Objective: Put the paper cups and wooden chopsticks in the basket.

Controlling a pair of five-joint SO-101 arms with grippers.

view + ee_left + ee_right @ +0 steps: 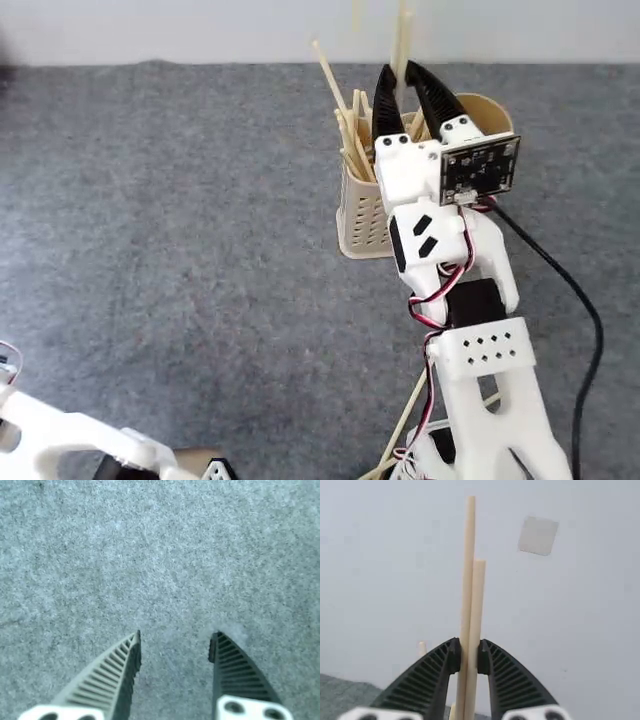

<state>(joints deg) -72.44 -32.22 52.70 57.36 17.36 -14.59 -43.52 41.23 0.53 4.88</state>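
Two chopsticks (472, 595) stand upright, pinched in the right hand (468, 652) above the basket (362, 225); the left hand (175, 642) hovers spread over the grey tabletop (150, 555).

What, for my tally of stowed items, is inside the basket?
Several wooden chopsticks stand in the basket, poking above its rim. A tan curved edge, possibly a paper cup, shows beside them. The right gripper covers the rest of the inside.
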